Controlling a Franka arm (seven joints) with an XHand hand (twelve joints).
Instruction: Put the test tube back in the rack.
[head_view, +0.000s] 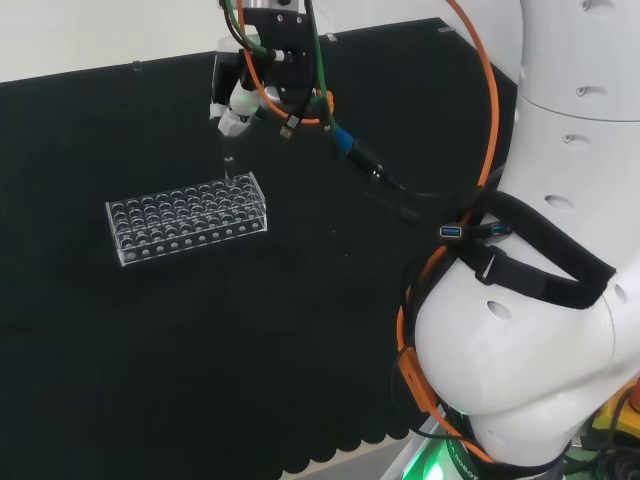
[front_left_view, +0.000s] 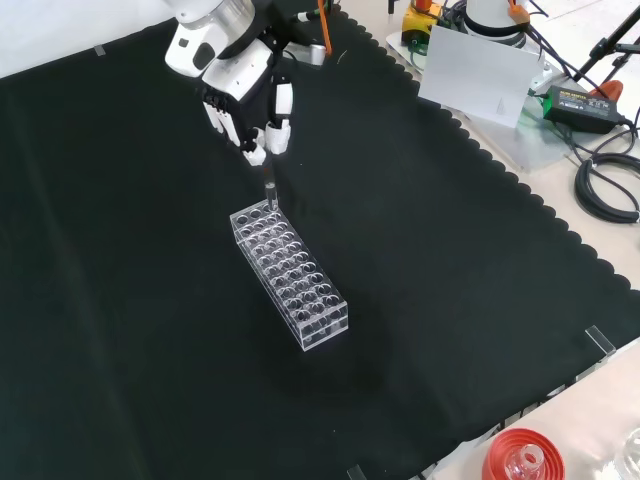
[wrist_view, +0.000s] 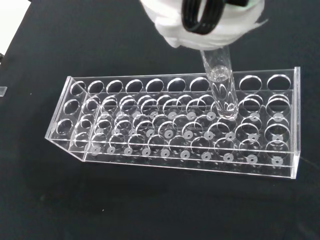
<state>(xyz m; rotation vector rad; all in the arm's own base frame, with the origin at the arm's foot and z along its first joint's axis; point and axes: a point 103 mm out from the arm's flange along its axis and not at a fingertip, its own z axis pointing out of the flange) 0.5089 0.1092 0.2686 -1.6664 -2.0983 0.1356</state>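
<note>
A clear plastic rack (head_view: 188, 217) (front_left_view: 289, 276) (wrist_view: 180, 125) with several rows of round holes lies on the black cloth. The black and white hand (head_view: 236, 98) (front_left_view: 247, 100) (wrist_view: 205, 20) hangs above the rack's far end, fingers curled on a clear glass test tube (head_view: 228, 165) (front_left_view: 269, 188) (wrist_view: 221, 82). The tube points straight down, and its rounded tip reaches the rack's top plate near one end in the wrist view. Whether the tip has entered a hole I cannot tell.
A red ribbed ring stand (front_left_view: 520, 459) with a glass piece sits at the front edge of the cloth. Cables (front_left_view: 607, 185), a white box (front_left_view: 480, 75) and a power adapter (front_left_view: 582, 102) lie beyond the cloth's right edge. The arm's white links (head_view: 540, 250) bulk at the right.
</note>
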